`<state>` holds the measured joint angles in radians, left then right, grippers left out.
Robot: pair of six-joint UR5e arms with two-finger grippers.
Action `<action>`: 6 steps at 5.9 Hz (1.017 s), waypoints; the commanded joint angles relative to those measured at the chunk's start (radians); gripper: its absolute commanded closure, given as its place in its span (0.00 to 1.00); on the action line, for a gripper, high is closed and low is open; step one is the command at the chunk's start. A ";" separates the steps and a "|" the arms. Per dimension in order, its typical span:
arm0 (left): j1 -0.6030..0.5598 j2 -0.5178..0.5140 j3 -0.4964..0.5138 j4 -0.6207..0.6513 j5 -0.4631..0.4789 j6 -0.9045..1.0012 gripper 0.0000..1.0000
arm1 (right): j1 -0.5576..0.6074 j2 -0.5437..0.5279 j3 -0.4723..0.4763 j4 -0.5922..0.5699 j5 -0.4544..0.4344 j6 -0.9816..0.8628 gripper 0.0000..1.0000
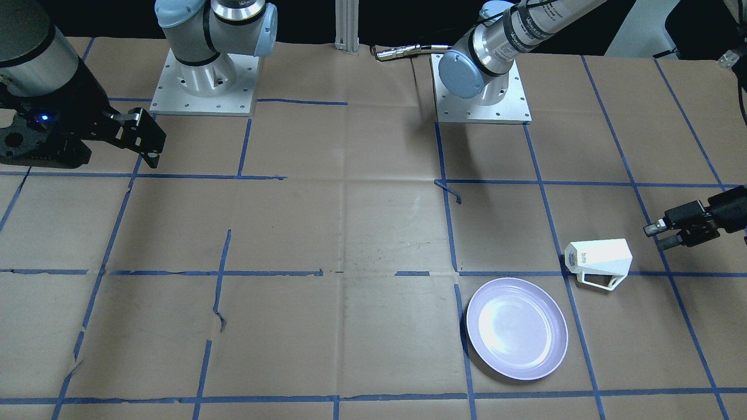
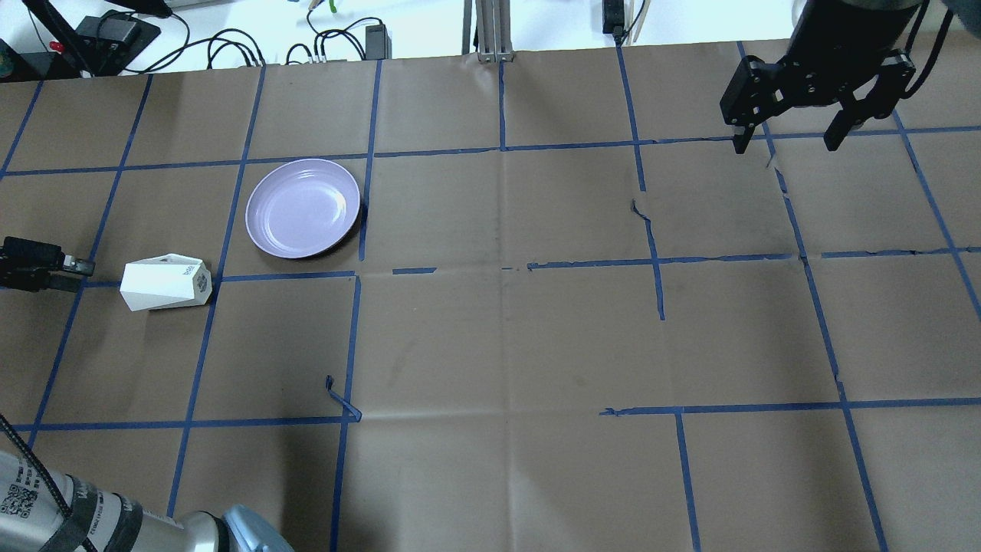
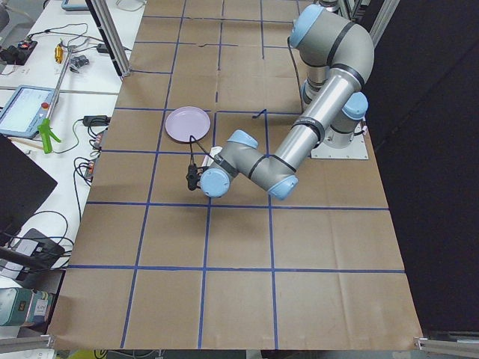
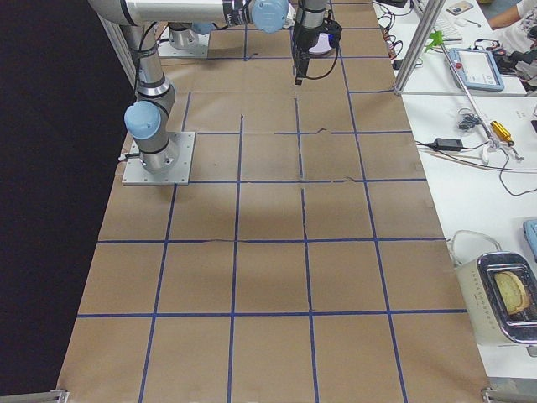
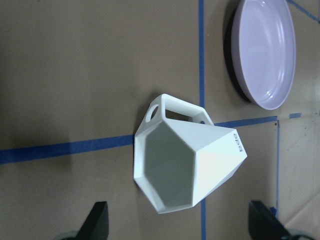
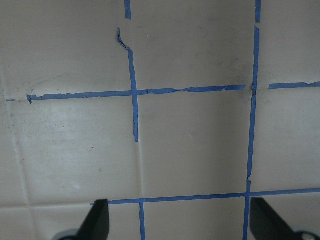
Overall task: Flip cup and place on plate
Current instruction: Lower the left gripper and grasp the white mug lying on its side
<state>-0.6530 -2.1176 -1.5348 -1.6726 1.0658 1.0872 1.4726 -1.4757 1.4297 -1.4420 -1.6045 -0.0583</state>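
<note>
Spread fingertips (image 5: 97, 220) of the left end effector (image 5: 181, 224) frame the cup (image 5: 187, 165), which lies on its side at the left of the counter (image 5: 75, 75), open mouth facing them, with the plate (image 5: 265, 55) near but apart. I judge this the approach: next, advance, clamp one wall, turn the cup upright and set it on the plate. Far right, the right end effector (image 2: 785, 142) hangs with fingers apart, empty.

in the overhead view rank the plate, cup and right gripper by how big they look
1. right gripper: widest span, but it seems raised nearer the camera, so unsure
2. plate
3. cup, lying on its side
</note>
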 commanded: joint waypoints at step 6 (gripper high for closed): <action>0.009 -0.088 -0.016 -0.173 -0.168 0.214 0.40 | 0.000 0.000 0.000 0.000 0.000 0.000 0.00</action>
<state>-0.6420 -2.2050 -1.5526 -1.8461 0.8981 1.2977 1.4726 -1.4757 1.4297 -1.4420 -1.6045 -0.0583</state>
